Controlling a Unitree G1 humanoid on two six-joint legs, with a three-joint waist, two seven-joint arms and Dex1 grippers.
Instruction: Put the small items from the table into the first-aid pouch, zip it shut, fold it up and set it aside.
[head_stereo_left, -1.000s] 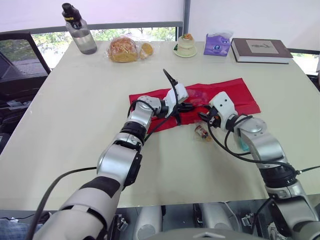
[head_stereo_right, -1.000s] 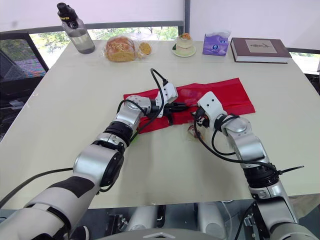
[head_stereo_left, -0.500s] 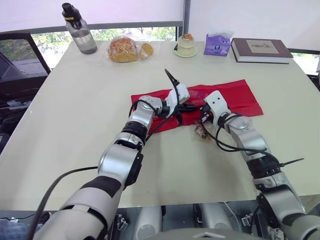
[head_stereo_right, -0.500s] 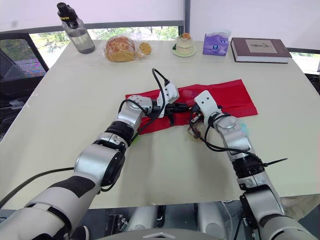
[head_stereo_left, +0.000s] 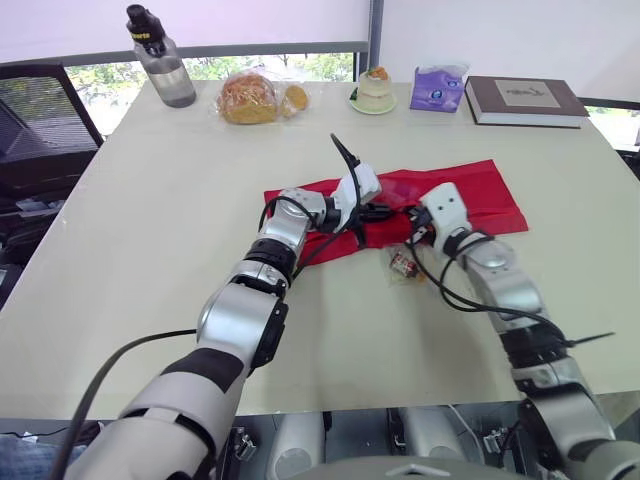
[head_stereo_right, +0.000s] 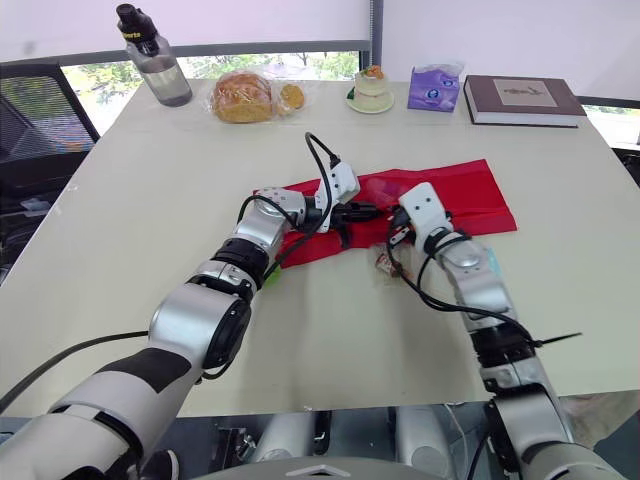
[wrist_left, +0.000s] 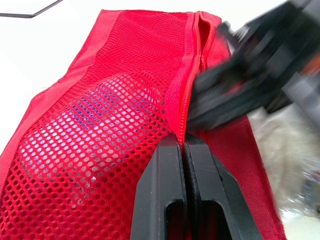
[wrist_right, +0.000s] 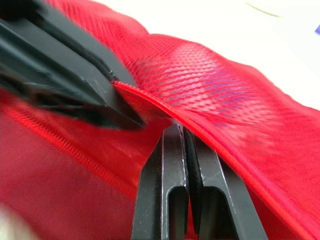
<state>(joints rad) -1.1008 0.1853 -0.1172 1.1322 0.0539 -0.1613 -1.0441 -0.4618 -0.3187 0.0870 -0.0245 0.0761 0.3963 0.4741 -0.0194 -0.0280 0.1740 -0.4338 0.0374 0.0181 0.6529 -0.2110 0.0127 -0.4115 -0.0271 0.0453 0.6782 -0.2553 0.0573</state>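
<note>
The red first-aid pouch (head_stereo_left: 470, 190) lies flat at the table's middle, with a blue-and-white item showing through its mesh pocket (wrist_left: 100, 130). My left gripper (head_stereo_left: 388, 211) is shut on the pouch's zipper edge (wrist_left: 186, 100), holding it slightly raised. My right gripper (head_stereo_left: 413, 228) comes in from the opposite side, tip to tip with the left, and is shut at the same zipper seam (wrist_right: 150, 102). A small item in a clear wrapper (head_stereo_left: 403, 265) lies on the table just in front of the pouch, beside my right wrist. A teal item (head_stereo_right: 487, 262) peeks out from under my right forearm.
Along the far edge stand a water bottle (head_stereo_left: 158, 60), bagged bread (head_stereo_left: 250, 98), a small dessert on a plate (head_stereo_left: 373, 90), a purple tissue pack (head_stereo_left: 437, 88) and a book (head_stereo_left: 525, 100). A black chair (head_stereo_left: 35, 130) sits off the table's left side.
My right gripper has gone from about half open to shut at the zipper edge, and its arm has shifted only a little. The left gripper has kept its hold on the pouch.
</note>
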